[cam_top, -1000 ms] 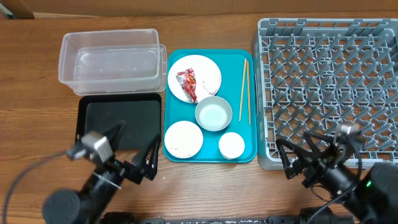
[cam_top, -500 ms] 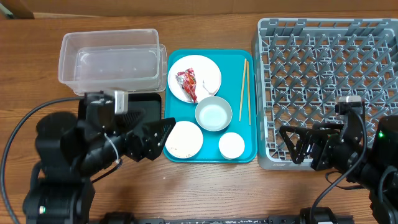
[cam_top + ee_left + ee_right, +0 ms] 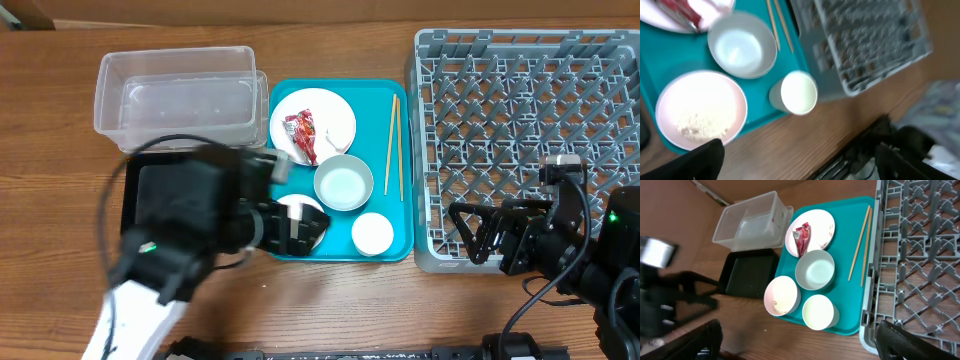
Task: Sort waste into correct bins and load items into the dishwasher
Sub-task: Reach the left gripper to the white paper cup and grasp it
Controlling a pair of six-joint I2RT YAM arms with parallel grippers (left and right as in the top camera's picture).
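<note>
On the teal tray (image 3: 385, 225), a white plate (image 3: 335, 115) holds the red wrapper (image 3: 302, 137). Near it stand a bowl (image 3: 344, 183), a cup (image 3: 372, 233) and chopsticks (image 3: 393, 145). My left gripper (image 3: 300, 228) is open above the small rice bowl (image 3: 285, 212). The left wrist view shows that gripper (image 3: 800, 150), the rice (image 3: 697, 122), bowl (image 3: 742, 50) and cup (image 3: 798, 92). My right gripper (image 3: 462, 235) is open and empty at the grey rack's (image 3: 530, 120) front left corner. It (image 3: 800, 327) looks over the wrapper (image 3: 802, 239), cup (image 3: 818, 312) and rack (image 3: 920, 255). I cannot make out the tissue.
The clear tub (image 3: 175, 95) stands at the back left, with the black tray (image 3: 150, 185) in front of it, partly under my left arm. Both show in the right wrist view, the tub (image 3: 752, 222) and the black tray (image 3: 750, 272). Bare wood lies along the front edge.
My left arm has swung right, from the black tray's front to over the rice bowl. The right gripper shifted slightly up and right a second ago, then stayed still.
</note>
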